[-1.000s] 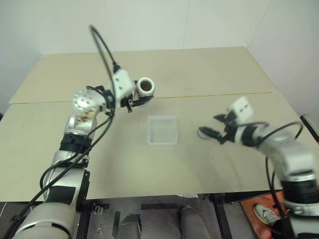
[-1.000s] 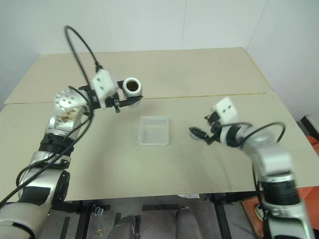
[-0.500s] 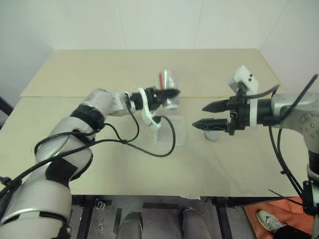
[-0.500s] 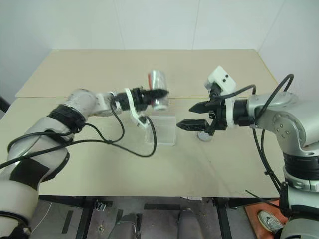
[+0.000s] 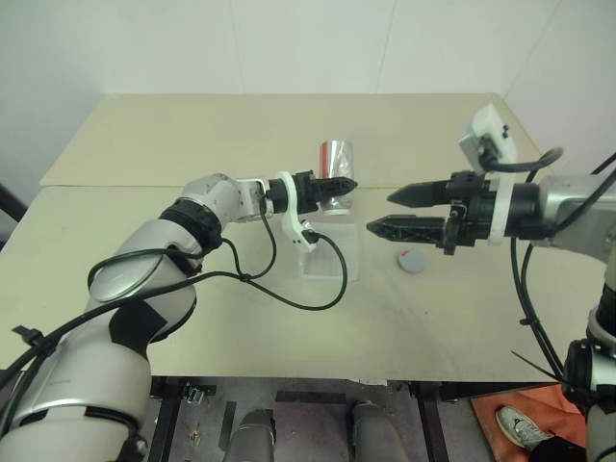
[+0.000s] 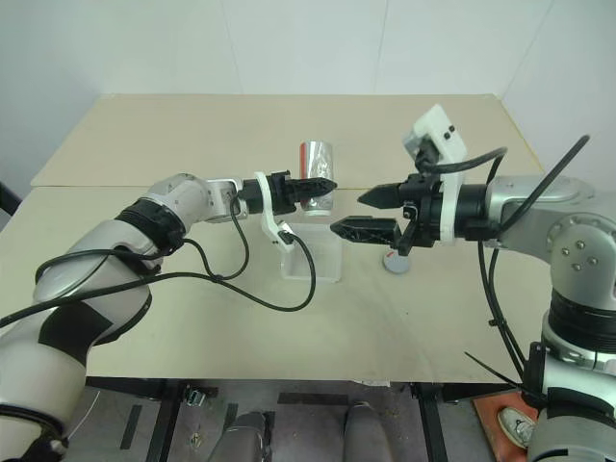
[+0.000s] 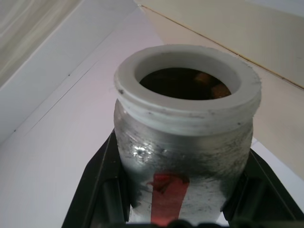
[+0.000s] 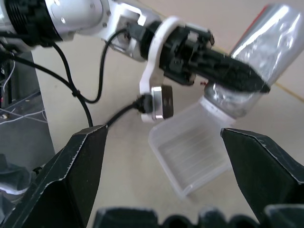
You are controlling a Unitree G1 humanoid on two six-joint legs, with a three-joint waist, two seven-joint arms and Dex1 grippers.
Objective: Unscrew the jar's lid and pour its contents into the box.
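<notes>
Two grippers hang over the table (image 5: 144, 144) near the box (image 5: 332, 250). Left gripper (image 5: 339, 185) is clamped on the jar (image 5: 336, 164), held above the box's far edge, lidless, brown contents (image 7: 199, 80) inside. Right gripper (image 5: 393, 211) is spread wide, empty, beside the box. Grey lid (image 5: 411, 261) lies just right of the box.

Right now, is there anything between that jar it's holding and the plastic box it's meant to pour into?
Nothing visible. The left gripper holds the open jar tipped over the box. The lid lies on the table beside the box, and the open right gripper hangs off to the side.
</notes>
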